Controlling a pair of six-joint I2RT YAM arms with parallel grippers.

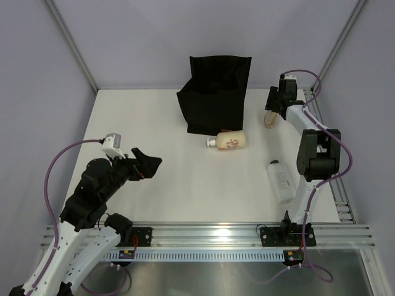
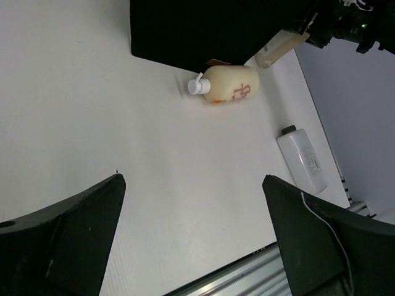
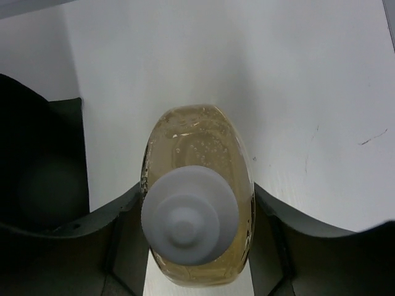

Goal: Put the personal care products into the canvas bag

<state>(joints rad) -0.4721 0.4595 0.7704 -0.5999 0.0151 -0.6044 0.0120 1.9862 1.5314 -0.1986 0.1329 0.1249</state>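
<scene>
The black canvas bag (image 1: 213, 92) stands open at the far middle. A cream pump bottle (image 1: 227, 142) lies on its side just in front of it, also in the left wrist view (image 2: 229, 83). A flat white bottle (image 1: 281, 180) lies at the right, near the right arm's base. My right gripper (image 1: 274, 106) is to the right of the bag, shut on a squat amber bottle (image 3: 197, 148) with a pale cap (image 3: 188, 214). My left gripper (image 2: 193, 179) is open and empty over the near left table. The other bottles are in view.
The bag's dark side (image 3: 37, 160) is close on the left in the right wrist view. The aluminium rail (image 1: 210, 234) runs along the near edge. Grey walls close in the table on three sides.
</scene>
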